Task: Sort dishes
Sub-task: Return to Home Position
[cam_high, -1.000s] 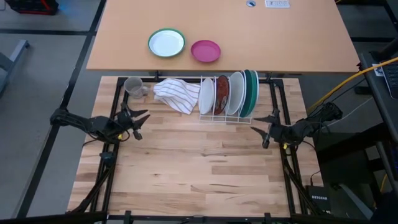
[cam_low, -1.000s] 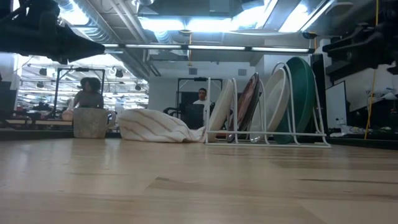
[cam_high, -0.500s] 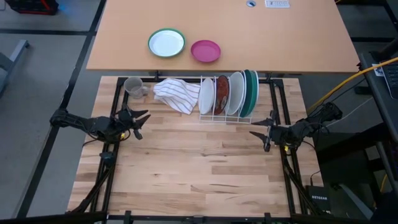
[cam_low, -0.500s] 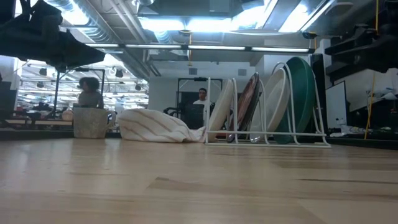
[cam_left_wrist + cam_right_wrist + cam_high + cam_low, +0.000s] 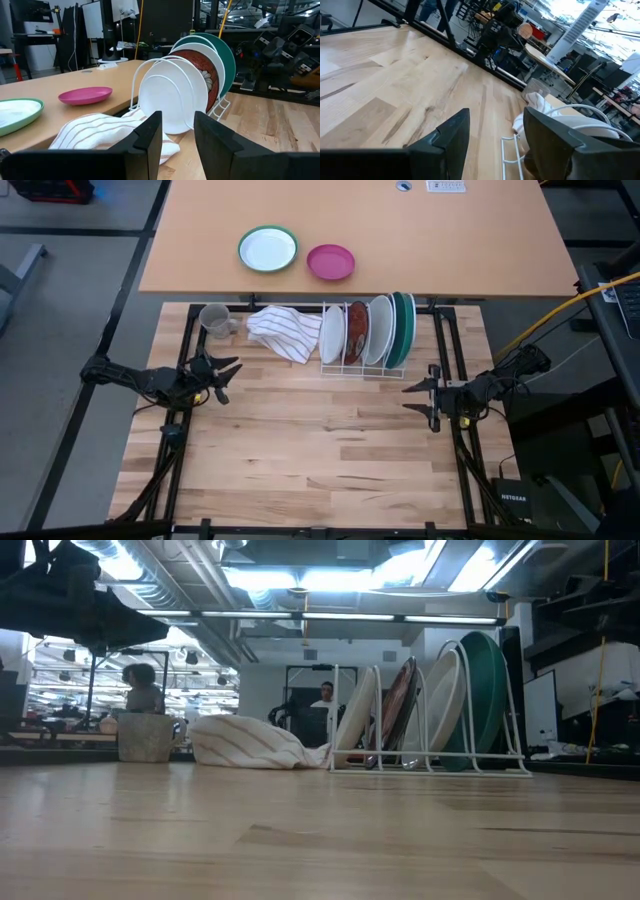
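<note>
Dishes [image 5: 366,332], racked at twelve o'clock, we judge stiff, slick, breakable: grip rims. Left pincer [image 5: 228,378] at nine, right pincer [image 5: 410,396] at three gape empty.

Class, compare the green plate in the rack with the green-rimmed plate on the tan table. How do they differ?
The green plate stands on edge in the rack; the green-rimmed plate lies flat on the tan table. The green plate is dark green across; the green-rimmed plate is white with only a green edge. Both are round.
</note>
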